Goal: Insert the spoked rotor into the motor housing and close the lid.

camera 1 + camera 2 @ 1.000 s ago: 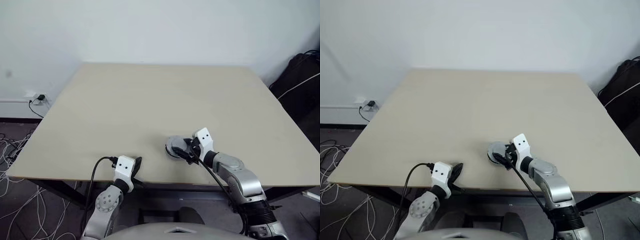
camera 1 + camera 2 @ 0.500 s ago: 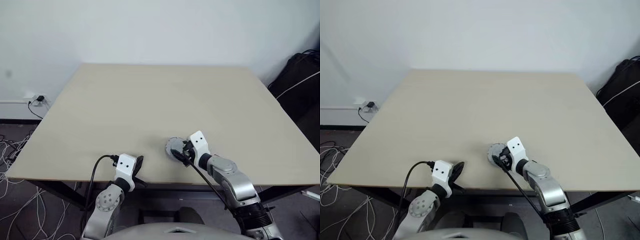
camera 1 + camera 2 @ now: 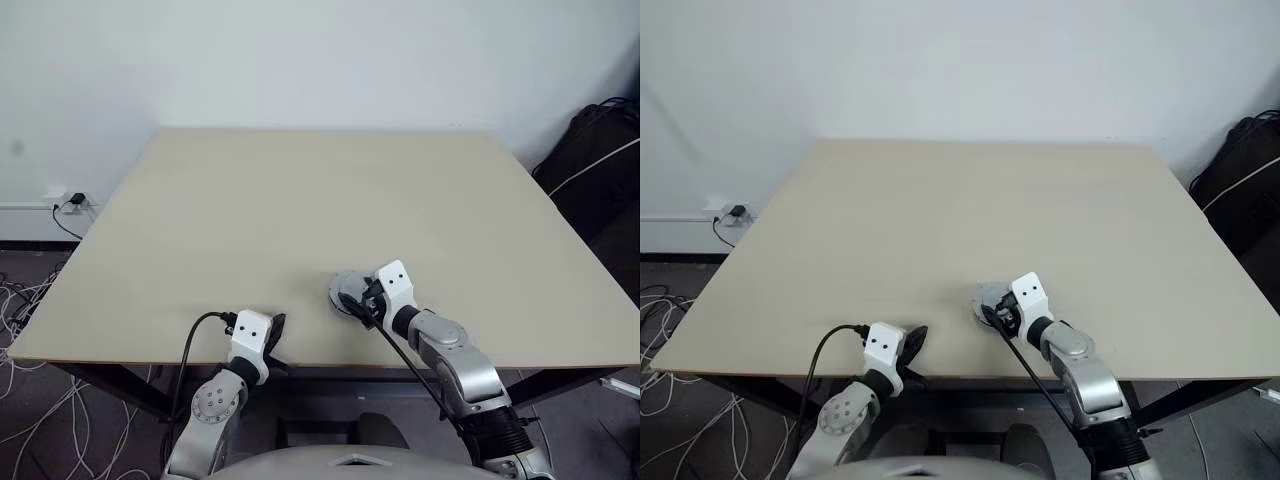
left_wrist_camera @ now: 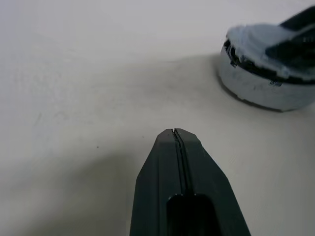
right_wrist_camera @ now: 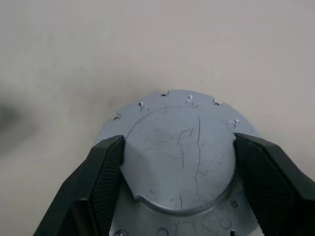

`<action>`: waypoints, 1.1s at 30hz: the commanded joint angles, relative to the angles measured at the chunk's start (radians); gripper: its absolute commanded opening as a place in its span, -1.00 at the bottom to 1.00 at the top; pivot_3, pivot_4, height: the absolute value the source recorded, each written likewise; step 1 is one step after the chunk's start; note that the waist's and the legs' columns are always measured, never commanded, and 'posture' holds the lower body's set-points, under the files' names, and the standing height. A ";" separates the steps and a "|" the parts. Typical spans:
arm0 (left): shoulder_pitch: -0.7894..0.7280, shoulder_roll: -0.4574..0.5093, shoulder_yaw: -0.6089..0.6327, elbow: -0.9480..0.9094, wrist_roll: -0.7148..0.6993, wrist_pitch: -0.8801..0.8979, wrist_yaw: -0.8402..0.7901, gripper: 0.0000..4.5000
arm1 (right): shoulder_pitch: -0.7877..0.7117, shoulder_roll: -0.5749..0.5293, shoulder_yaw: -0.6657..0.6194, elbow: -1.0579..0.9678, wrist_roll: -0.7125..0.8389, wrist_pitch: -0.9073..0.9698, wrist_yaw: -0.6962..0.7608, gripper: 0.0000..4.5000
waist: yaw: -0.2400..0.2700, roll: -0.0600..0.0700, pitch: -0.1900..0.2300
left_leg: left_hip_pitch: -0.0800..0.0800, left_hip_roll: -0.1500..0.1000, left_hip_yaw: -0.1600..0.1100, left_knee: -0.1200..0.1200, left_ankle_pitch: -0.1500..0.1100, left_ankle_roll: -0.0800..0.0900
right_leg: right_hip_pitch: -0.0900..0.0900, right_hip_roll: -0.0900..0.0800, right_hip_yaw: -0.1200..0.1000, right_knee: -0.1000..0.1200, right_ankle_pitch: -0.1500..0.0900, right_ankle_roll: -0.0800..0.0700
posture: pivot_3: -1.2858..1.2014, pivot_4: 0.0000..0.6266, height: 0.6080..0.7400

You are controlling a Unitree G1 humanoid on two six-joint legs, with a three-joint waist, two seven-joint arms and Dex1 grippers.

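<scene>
Lid (image 5: 179,152): silvery-grey round disc, smooth scratched face uppermost, seen in the right wrist view seated on a wider grey flange with small holes and notches along its edge. The stacked round assembly is located on the desk (image 3: 300,210) near its front edge, slightly right of centre, and is also recorded in the left wrist view as a pale round body with a dark seam around it. Whether the part beneath the lid is the motor housing cannot be told; no copper windings are visible, and no spoked rotor can be made out.

Right gripper (image 5: 179,172): black ribbed fingers (image 5: 106,169) are set wide, one at either side of the raised lid disc, and are pressed against or just beside its rim; contact is suggested but cannot be fully confirmed. In the head views the gripper is seen at the assembly, its white wrist block angled toward the robot's left.

Left gripper (image 4: 174,135): jaws are closed flat together, nothing between them. It is held low over the desk near the front edge, well apart from the assembly, which lies toward the robot's right.

Desk: plain beige top.
</scene>
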 commanded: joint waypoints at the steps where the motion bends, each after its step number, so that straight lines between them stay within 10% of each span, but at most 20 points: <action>1: -0.017 -0.005 0.006 0.003 -0.009 -0.036 -0.003 -1.00 | -0.009 0.003 -0.001 0.001 -0.014 -0.047 -0.003 0.42 | 0.000 0.000 0.000 | 0.000 0.000 0.000 0.000 0.000 0.000 | 0.000 0.000 0.000 0.000 0.000 0.000 | 0.03 -1.00 1.00; 33: -0.011 -0.008 -0.005 -0.042 -0.005 -0.008 0.002 -1.00 | -0.056 -0.022 0.024 0.021 -0.088 0.160 -0.065 0.42 | 0.001 0.001 -0.006 | 0.002 0.000 0.000 0.000 0.000 0.000 | 0.001 -0.002 0.000 0.001 0.001 0.001 | 0.03 -1.00 1.00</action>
